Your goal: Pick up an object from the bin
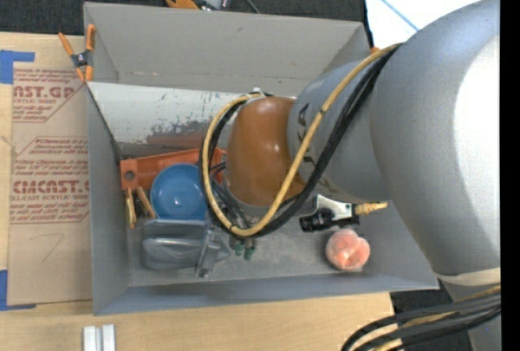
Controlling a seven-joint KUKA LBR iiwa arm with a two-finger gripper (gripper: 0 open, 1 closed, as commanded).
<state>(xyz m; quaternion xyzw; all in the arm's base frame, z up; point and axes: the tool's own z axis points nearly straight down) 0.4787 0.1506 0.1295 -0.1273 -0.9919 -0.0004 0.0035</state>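
My gripper (210, 252) is low in the bin's front left part, under the arm's orange cover. It sits at the right end of a dark grey, flattish thing (166, 250) that lies along the front wall, and seems to touch it. Just behind it rests a round blue ball-like thing (179, 193). An orange flat plastic piece (154, 168) lies behind the blue one, against the sloping back wall. Whether anything is held between the gripper's parts is hidden from here.
A pale wooden piece (135, 207) stands at the left wall beside the blue thing. A pink peach-like ball (348, 251) lies at the front right, with a small black and white piece (328, 218) just behind it. The arm covers the bin's right half.
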